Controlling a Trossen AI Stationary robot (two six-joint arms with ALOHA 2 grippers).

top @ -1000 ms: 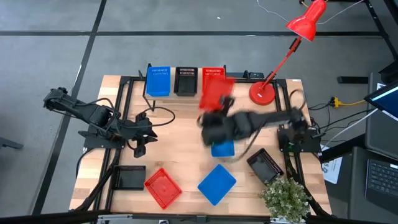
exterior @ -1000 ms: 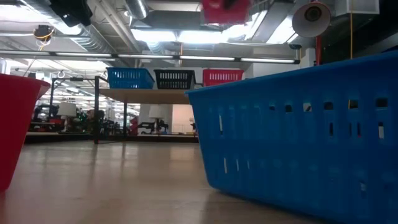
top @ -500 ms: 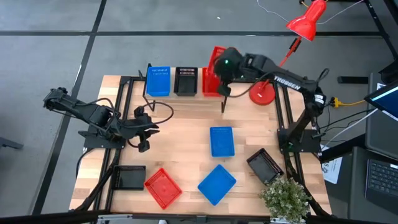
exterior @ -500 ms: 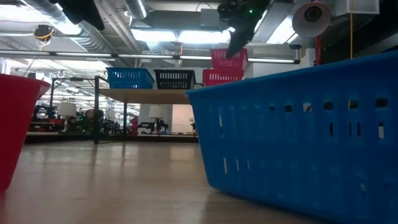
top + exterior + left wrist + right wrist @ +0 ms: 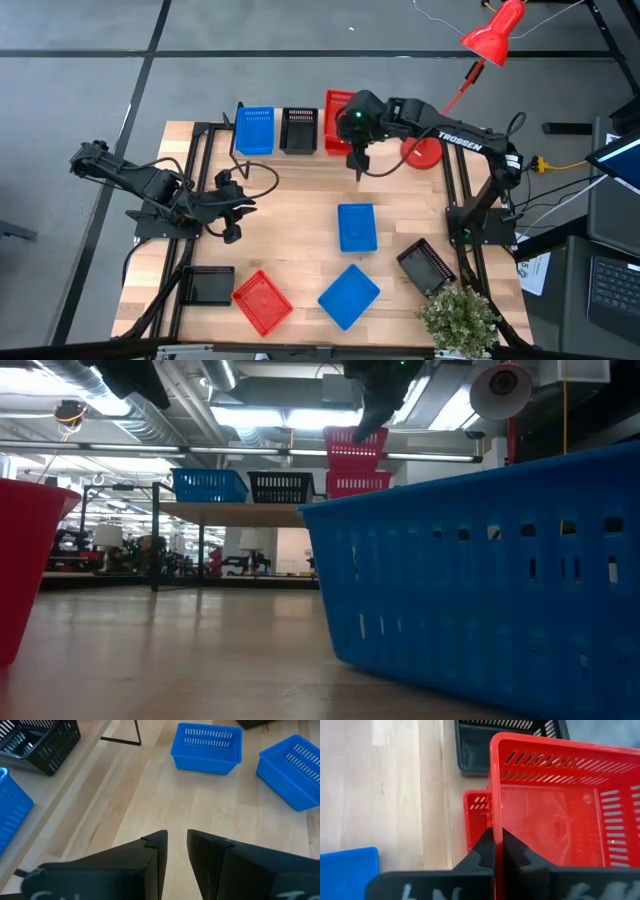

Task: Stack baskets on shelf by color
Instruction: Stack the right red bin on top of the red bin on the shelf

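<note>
the right gripper has its two dark fingers pinched on the near wall of a red basket, holding it above a second red basket that sits on the shelf; in the low view the held basket hangs just over the lower one, slightly offset and not clearly seated. the right arm reaches over the shelf's right end in the high view, gripper at the far edge of the table. beside the red pair stand a black basket in the middle and a blue basket at the left. the left gripper, fingers close with a narrow gap and holding nothing, hovers over the table's left side. on the tabletop lie two blue baskets, a red one, and two black ones.
</note>
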